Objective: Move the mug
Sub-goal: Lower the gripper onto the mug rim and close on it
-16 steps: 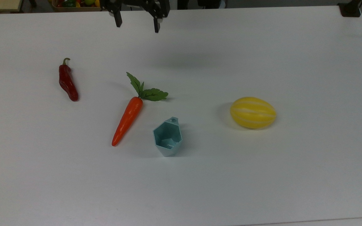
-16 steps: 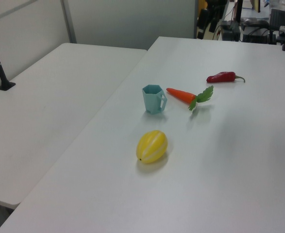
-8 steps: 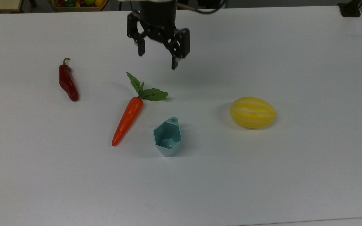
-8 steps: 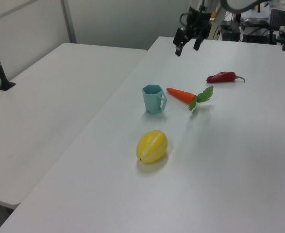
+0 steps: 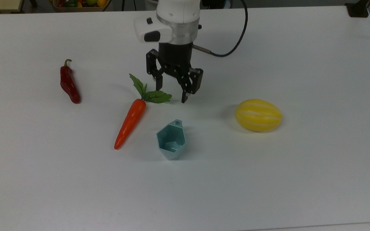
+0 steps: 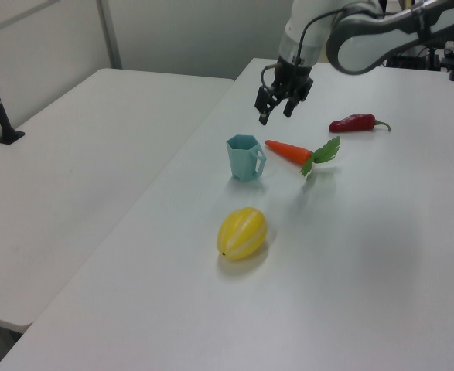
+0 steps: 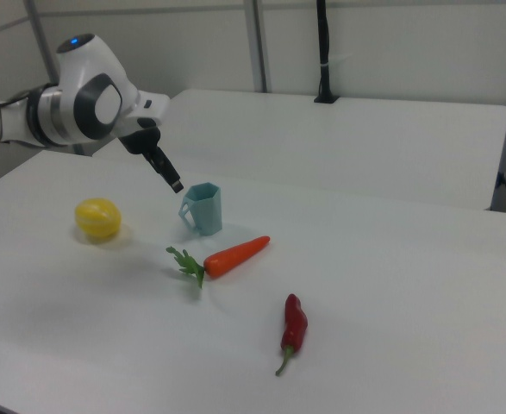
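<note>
The hand [image 5: 172, 92] hangs open and empty above the surface [image 5: 300, 179], over the carrot [image 5: 130, 123] leaves in the top view. The mug [image 5: 171, 141] stands upright between carrot and yellow melon [image 5: 258, 115], touching neither. To grip well, centre over the rim, line the fingers across two flat facets (clear of the tab handle), and descend without clipping the carrot

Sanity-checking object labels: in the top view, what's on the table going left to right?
Chili pepper → carrot → mug → yellow melon. The gripper, jaws open, hangs above the table over the span between carrot and mug, so it has no slot in the order.
</note>
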Motion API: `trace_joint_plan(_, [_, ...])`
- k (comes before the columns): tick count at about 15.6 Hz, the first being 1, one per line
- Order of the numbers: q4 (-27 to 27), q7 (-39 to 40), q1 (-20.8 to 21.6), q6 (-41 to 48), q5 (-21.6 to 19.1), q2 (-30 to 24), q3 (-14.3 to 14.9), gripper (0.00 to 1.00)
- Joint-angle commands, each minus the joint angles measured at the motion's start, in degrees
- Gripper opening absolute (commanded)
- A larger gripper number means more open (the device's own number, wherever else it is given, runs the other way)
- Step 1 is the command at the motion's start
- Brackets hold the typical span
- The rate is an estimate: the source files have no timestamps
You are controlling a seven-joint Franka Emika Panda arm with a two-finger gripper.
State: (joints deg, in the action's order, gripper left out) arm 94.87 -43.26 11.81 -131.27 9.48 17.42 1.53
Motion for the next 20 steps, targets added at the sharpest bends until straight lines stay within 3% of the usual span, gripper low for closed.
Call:
trace_joint_plan(1, [0.8, -2.0, 1.0, -5.6, 1.6, 3.1, 0.3, 0.77])
trace_joint_plan(7, [0.7, -2.3, 1.6, -10.1, 4.5, 8.0, 0.3, 0.65])
trace_joint_plan(15, [0.3, -9.6, 1.9, -14.0, 12.7, 12.6, 0.3, 0.65])
trace_joint_plan(20, [0.2, -9.6, 1.7, -14.6, 13.1, 13.7, 0.2, 0.50])
